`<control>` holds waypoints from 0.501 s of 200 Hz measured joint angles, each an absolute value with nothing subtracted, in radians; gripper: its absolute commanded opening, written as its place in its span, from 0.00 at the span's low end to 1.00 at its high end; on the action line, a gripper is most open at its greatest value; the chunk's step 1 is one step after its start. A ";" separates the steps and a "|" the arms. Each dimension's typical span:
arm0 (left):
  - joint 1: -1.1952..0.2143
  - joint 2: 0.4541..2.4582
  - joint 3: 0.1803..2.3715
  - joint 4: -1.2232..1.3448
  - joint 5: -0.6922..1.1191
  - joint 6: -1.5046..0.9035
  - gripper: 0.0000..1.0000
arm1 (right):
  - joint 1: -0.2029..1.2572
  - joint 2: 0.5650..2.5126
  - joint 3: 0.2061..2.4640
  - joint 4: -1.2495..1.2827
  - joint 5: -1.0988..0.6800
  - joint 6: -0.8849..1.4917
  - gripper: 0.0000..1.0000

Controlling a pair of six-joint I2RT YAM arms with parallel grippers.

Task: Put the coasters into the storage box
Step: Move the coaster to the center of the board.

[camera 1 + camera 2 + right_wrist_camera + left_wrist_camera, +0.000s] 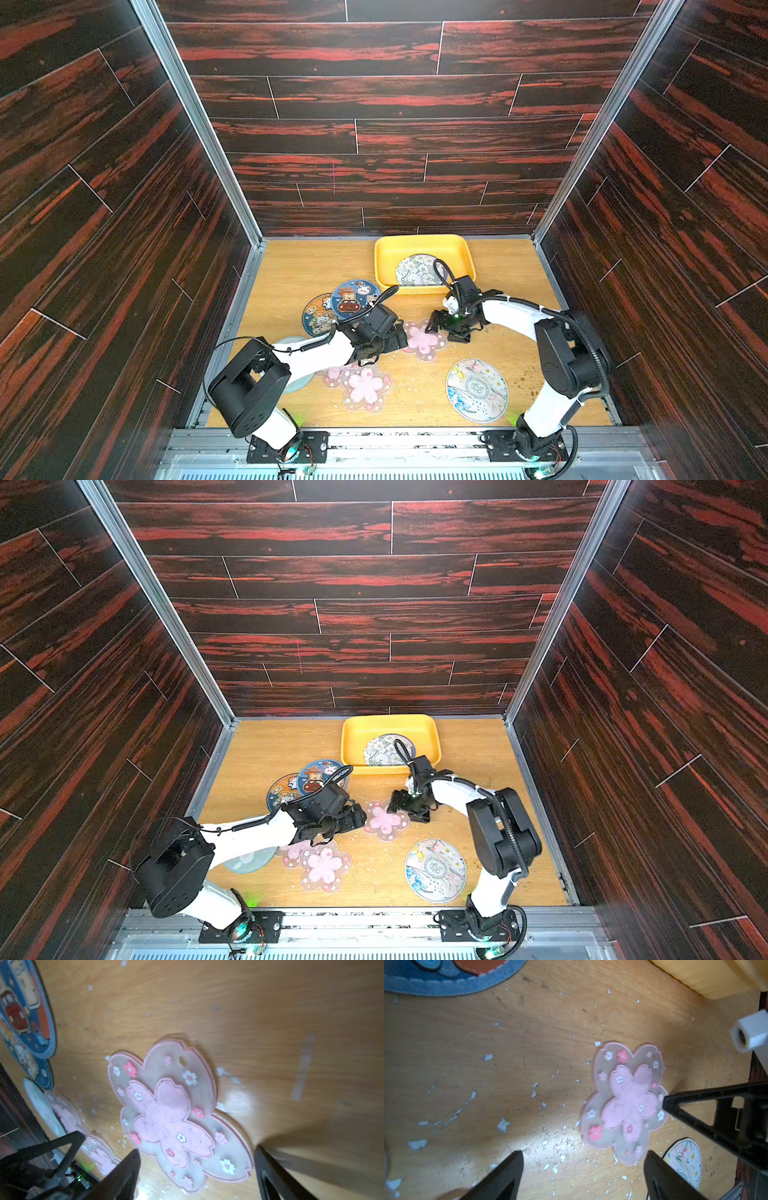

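at the desk's (291,266) left edge a grey-green coaster (300,384) is lying half under the left arm (316,353), and two blue cartoon coasters (355,296) are overlapping just behind it; a careless sweep of that arm could be dragging them along. near the front edge two pink blossom coasters (365,387) are overlapping too, so a pinch there risks lifting both or neither.

the left gripper (403,337) is standing with jaws apart and empty, facing the middle blossom coaster (623,1101). the right gripper (195,1150), also apart and holding nothing, is hovering over the same mat, with one fingertip (672,1103) at its rim. the two are crowding one thin flat mat: fingers may be knocking together, or pushing it away rather than getting under it.

a floral coaster (477,390) is lying by the front right. the storage box (424,245) is sitting at the far edge, holding one white floral coaster (417,270); the right arm's cable (440,270) is looping over its near wall and could be snagging.
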State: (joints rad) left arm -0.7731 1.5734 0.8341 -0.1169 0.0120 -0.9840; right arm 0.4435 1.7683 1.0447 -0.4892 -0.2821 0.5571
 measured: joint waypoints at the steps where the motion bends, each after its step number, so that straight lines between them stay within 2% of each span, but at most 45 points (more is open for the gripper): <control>1: -0.773 1.574 0.834 -0.117 0.012 -0.984 0.92 | 0.444 1.769 1.045 -0.490 -0.282 0.558 0.86; 100: -0.773 1.731 0.916 -0.081 0.034 -0.954 0.71 | 0.450 1.784 1.054 -0.489 -0.279 0.558 0.72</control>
State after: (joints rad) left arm -0.7731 1.7313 0.9165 -0.0814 0.0338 -0.9543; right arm 0.4500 1.7840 1.0538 -0.4892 -0.2794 0.5575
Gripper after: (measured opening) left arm 0.723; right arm 0.724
